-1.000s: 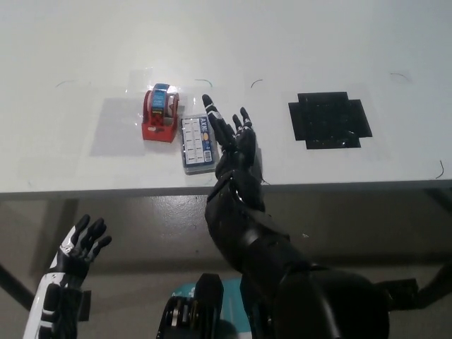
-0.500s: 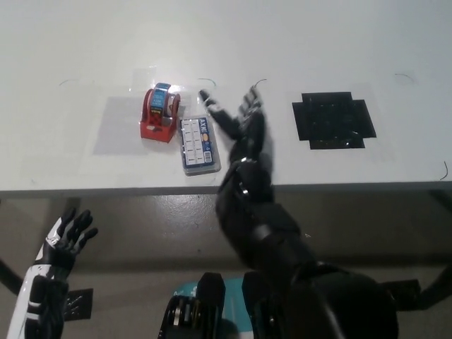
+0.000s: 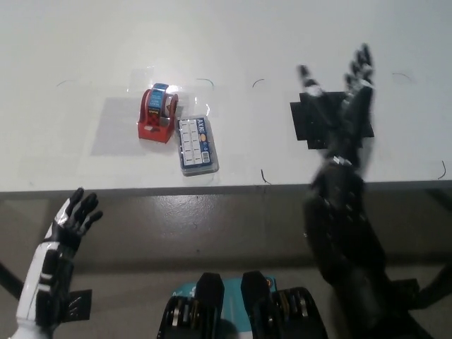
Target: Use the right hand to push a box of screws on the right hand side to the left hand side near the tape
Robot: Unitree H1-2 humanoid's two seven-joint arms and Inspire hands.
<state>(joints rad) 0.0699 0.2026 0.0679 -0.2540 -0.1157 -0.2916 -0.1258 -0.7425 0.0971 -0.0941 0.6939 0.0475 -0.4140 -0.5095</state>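
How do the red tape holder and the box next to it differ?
The tape holder is red and stands up tall with a roll in it; the box of screws is clear and lies flat, showing rows of small compartments and a blue label strip. The box is longer and reaches nearer the table's front edge; the tape holder sits further back. Both rest side by side on the white table, left of the black right hand.

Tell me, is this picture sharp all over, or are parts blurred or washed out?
Head view: the white tabletop looks bright and slightly washed out; the red tape dispenser and clear plastic screw box are fairly sharp, each with a faint shadow patch; the black right hand, fingers spread, is a little smeared; the floor below is dim.
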